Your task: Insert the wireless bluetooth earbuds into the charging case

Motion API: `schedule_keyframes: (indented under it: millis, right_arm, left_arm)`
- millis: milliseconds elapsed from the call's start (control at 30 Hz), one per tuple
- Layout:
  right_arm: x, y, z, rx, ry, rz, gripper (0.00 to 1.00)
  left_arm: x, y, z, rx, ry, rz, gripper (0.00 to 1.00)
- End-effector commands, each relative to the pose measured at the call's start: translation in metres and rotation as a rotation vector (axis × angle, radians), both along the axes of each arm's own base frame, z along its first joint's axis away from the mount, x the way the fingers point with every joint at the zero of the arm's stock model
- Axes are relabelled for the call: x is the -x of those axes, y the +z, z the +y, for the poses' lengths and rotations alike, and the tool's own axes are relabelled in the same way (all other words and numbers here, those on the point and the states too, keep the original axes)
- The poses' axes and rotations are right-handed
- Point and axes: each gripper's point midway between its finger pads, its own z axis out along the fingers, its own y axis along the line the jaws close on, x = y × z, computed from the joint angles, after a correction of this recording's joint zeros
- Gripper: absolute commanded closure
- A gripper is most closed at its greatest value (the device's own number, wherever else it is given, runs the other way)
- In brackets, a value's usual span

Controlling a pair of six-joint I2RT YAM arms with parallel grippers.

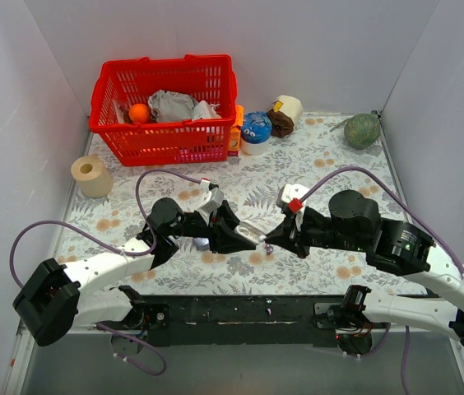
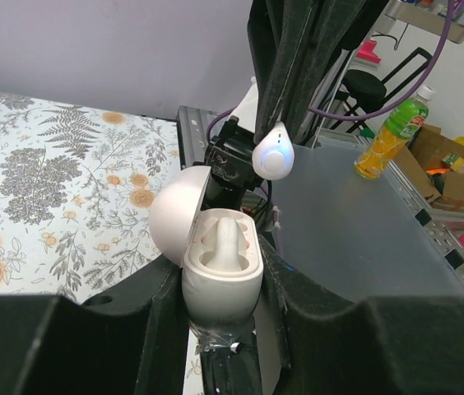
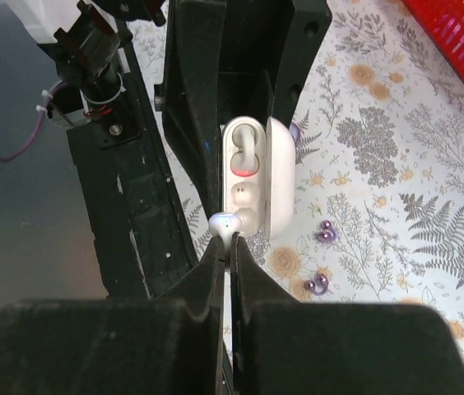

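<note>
Case (image 2: 220,263), lid open, sat clamped between left gripper (image 1: 247,236) fingers. Earbud (image 3: 225,224) was pinched in right gripper (image 3: 230,251) shut tips, just beside case. Risk: a tilted bud could slip and drop.

open white charging case (image 2: 215,284) — one earbud (image 2: 225,240) seated, other earbud (image 2: 275,154) beside.

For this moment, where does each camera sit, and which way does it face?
Top external: above and behind the arm bases, looking down on the table; both arms show.
Left wrist: on the left arm, looking along its left pincer, which grips the open charging case.
Right wrist: on the right arm, looking down along its right pincer, which pinches an earbud.
Shared: both wrist views show the case and that earbud.
</note>
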Motion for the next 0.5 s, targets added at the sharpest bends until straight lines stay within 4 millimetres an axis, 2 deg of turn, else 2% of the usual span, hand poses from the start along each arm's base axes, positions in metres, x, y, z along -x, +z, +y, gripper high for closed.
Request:
schedule_keyframes:
  millis: [0,467]
  right_arm:
    - [-0.003,0.019,0.019,-0.102,0.022,-0.026,0.99]
    - [-0.009,0.004,0.027,-0.070,-0.007,0.011,0.99]
  left_arm:
    - [0.005,0.020,0.001,0.045,-0.034,-0.037,1.00]
    - [0.011,0.026,0.006,0.065,-0.043,-0.046,1.00]
